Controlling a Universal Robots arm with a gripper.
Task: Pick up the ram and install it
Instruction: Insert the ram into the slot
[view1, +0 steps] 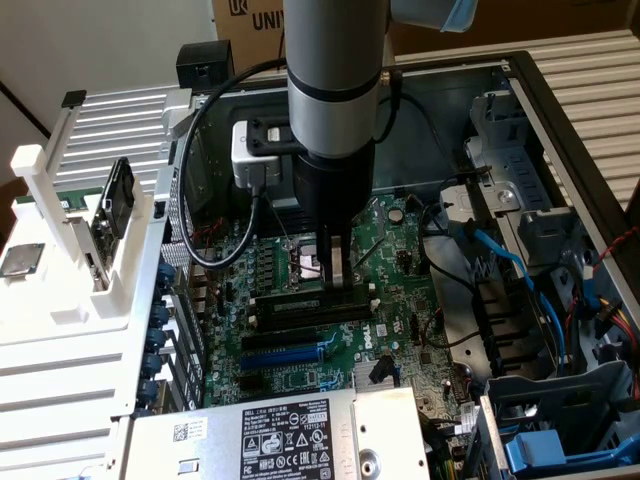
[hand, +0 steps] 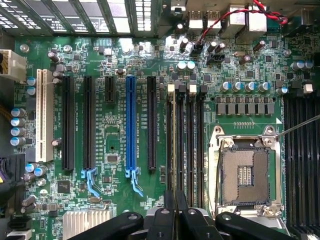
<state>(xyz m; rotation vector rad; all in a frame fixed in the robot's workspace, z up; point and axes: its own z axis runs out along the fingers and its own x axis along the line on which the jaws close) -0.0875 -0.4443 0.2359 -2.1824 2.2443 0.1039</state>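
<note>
You have the gripper (view1: 335, 280) lowered into the open computer case (view1: 520, 70), right over the bank of black memory slots (view1: 345, 310) near the middle of the motherboard (view1: 400, 260). In the wrist view its fingers (hand: 170, 202) are pressed together with no more than a thin dark line between them, and they line up with the memory slots (hand: 185, 145).

The ram (view1: 300, 302) stands on edge in one of those slots, a long greenish strip running across the board between the CPU socket (view1: 305, 262) and the blue expansion slot (view1: 290, 355). The fingertips meet its top edge toward the end nearer the exterior view's right. You cannot tell from either view whether they clamp the board between them or only rest on it, nor whether the stick is fully seated.

In the wrist view the open CPU socket (hand: 247, 172) sits just beside the memory slots. The blue expansion slot (hand: 131, 125) lies on their other side, with black slots beyond it and a white slot (hand: 44, 115) near the board's edge. A finned heatsink (hand: 85, 220) sits near the board's corner.

The labelled power supply (view1: 290, 435) lies along the case's near edge, and a white rack (view1: 60, 300) stands outside the case at the exterior view's left.
</note>
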